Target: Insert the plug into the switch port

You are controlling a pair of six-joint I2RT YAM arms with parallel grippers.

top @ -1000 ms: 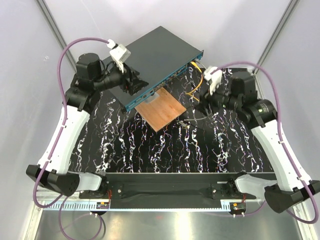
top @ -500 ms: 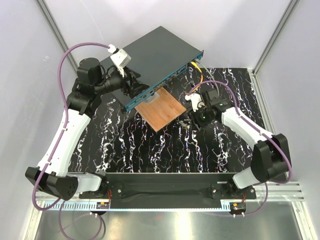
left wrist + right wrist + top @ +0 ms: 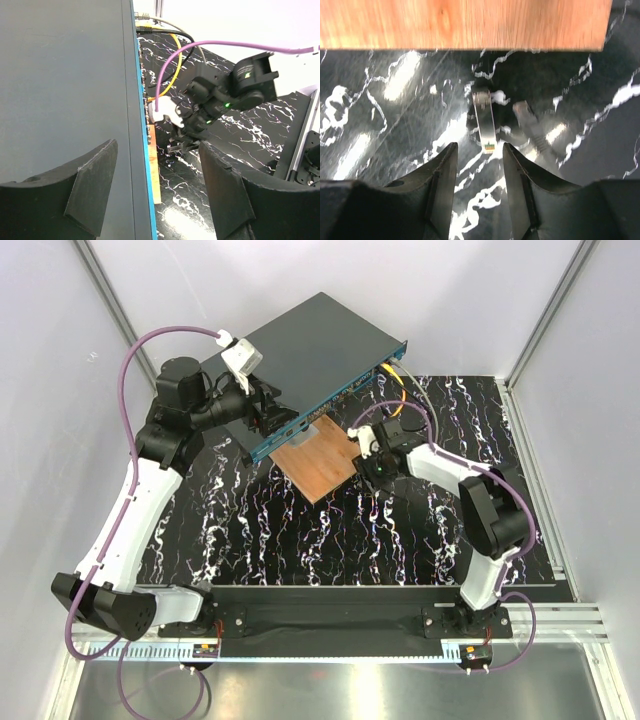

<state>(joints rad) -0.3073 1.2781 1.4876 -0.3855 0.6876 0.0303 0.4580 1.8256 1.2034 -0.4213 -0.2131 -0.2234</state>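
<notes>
Near the middle of the bench (image 3: 290,540), just off the near right edge of the copper-brown plate (image 3: 318,465), the plug (image 3: 484,120) lies flat on the black marbled top. Low over it hangs the right gripper (image 3: 477,147), fingers narrowly apart, the plug's near end between their tips, unclamped. Toward the far edge sits the network switch (image 3: 310,340), its teal row of switch ports (image 3: 322,410) facing the plate. At its left end the left gripper (image 3: 157,144) stands wide astride that front edge.
</notes>
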